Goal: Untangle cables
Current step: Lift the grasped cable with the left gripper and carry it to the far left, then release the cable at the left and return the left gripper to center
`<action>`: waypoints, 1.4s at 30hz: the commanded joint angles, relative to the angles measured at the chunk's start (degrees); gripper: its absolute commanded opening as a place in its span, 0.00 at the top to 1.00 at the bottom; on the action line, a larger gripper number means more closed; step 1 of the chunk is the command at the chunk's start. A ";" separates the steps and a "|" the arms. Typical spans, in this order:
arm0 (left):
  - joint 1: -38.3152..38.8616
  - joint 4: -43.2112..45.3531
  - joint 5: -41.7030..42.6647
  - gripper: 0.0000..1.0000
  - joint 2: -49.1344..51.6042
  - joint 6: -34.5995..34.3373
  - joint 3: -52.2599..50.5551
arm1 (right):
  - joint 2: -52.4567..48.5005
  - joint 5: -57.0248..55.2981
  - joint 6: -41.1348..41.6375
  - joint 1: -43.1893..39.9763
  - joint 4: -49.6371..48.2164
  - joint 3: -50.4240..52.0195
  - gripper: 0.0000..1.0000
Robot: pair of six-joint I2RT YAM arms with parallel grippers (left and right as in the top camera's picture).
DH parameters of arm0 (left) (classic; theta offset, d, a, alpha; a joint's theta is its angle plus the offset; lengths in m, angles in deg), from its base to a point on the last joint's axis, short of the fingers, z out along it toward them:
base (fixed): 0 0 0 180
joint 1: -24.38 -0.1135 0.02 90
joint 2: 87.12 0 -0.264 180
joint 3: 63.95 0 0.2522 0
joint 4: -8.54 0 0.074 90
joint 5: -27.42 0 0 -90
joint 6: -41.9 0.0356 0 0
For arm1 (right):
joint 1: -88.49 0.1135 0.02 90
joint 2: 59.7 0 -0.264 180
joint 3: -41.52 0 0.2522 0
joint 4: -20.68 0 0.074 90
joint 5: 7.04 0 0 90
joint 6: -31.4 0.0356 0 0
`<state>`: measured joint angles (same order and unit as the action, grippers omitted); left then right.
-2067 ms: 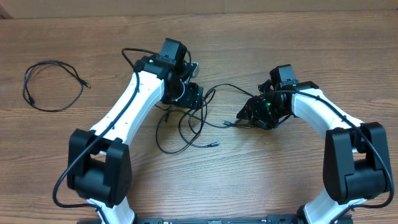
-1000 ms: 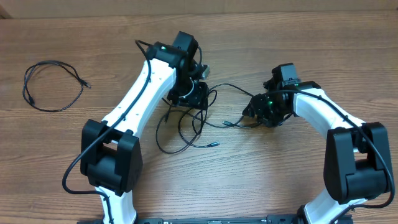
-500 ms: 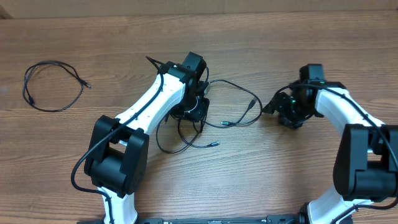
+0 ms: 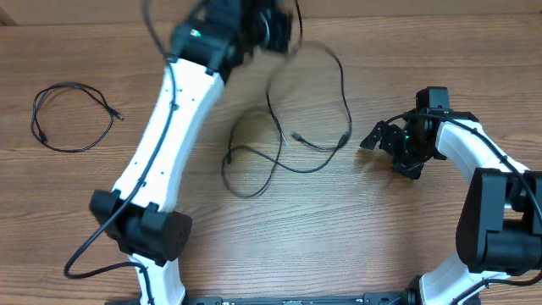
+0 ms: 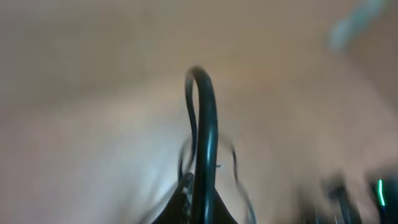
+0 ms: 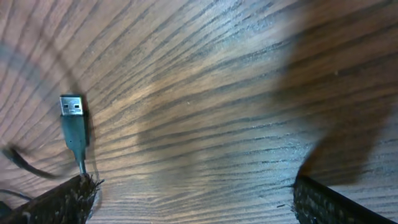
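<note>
The cables (image 4: 288, 144) are thin black cords in loose loops across the middle of the table. One strand runs up to my left gripper (image 4: 273, 30), which is raised near the far edge and blurred. In the left wrist view a black cable loop (image 5: 205, 124) rises from between the jaws of the left gripper (image 5: 202, 208), which is shut on it. My right gripper (image 4: 381, 148) rests low at the right with its jaws wide apart and holds nothing. In the right wrist view a USB plug (image 6: 73, 115) lies on the wood just beyond the left finger of the right gripper (image 6: 193, 199).
A separate black cord (image 4: 72, 114) lies coiled at the far left of the wooden table (image 4: 406, 246). Thicker black wires run along both white arms. The table's far edge (image 4: 423, 15) lies close behind the raised left gripper.
My left gripper shut on a cable and swung up toward the far edge, pulling the tangle open into longer loops. My right gripper opened, let go of its cable end and drew back right.
</note>
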<state>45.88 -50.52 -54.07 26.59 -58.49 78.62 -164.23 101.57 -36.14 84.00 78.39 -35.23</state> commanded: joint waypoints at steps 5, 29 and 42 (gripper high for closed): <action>-5.07 8.48 -33.16 0.96 -2.10 -0.28 9.07 | 0.04 -0.59 -0.04 -0.04 -0.33 0.02 0.00; -32.48 -12.96 -37.03 0.96 0.92 -10.82 -6.82 | 0.04 -0.59 -0.04 -0.04 -0.33 0.02 0.00; -37.38 -19.17 -23.67 0.03 0.92 -3.45 -8.24 | 0.04 -0.59 -0.04 -0.04 -0.33 0.02 0.00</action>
<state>8.35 -69.62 -87.18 27.45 -67.58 70.47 -164.23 101.57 -36.14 84.00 78.21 -35.23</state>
